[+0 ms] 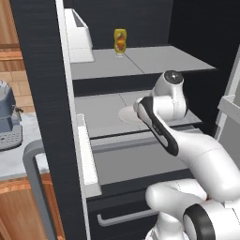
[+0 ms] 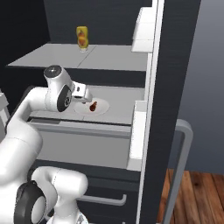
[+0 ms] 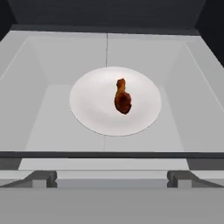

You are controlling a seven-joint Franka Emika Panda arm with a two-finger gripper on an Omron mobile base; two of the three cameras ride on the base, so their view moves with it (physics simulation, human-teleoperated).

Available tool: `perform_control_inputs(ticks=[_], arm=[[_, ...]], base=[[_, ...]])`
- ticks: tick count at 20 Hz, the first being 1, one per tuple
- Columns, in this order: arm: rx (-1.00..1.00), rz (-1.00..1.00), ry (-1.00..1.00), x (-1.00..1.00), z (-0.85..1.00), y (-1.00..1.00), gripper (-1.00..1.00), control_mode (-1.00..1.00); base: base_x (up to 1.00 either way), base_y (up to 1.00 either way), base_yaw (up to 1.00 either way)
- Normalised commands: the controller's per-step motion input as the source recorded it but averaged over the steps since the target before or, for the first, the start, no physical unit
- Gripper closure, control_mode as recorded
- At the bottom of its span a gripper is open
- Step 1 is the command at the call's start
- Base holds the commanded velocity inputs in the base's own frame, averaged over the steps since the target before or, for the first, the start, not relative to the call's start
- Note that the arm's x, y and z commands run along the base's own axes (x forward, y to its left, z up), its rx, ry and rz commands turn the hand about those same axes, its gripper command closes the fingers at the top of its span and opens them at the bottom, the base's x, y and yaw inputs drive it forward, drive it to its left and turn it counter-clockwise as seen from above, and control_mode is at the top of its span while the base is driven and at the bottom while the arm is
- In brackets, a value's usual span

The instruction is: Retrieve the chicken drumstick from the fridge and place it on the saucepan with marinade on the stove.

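Note:
The fridge [image 1: 42, 93] stands open, its grey shelves bare to both base views. On the middle shelf a round white plate [image 3: 92, 105] carries the chicken drumstick [image 3: 123, 98], a small reddish-brown lump lying near the plate's centre [image 2: 93, 106]. My gripper [image 3: 111, 179] is open, its fingertips [image 3: 43, 178] set wide apart at the shelf's front edge, short of the plate. In the right base view the gripper [image 2: 85, 97] hovers just left of the plate [image 2: 101, 105]. The arm covers part of the plate [image 1: 125, 114] in the left base view. The saucepan, marinade and stove are out of view.
A yellow-orange squeeze bottle [image 1: 120, 42] stands on the upper shelf [image 2: 82, 38]. White door bins [image 1: 79, 40] line the open left door, and the right door [image 2: 151, 109] hangs open too. A drawer with a bar handle [image 1: 124, 216] lies below. A grey appliance [image 1: 7, 117] sits on the counter at left.

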Motion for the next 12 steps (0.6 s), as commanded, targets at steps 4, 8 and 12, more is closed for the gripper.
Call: perform_control_inputs(ticks=[4, 8, 12], arm=[[0.00, 0.00, 0.00, 0.10, -0.06, -0.06, -1.00, -1.00], [0.00, 0.00, 0.00, 0.16, -0.22, -0.12, -1.00, -1.00], [0.00, 0.00, 0.00, 0.02, 0.00, 0.00, -1.00, -1.00]], base=[[0.00, 0.00, 0.00], [0.00, 0.00, 0.00], [0.00, 0.00, 0.00]])
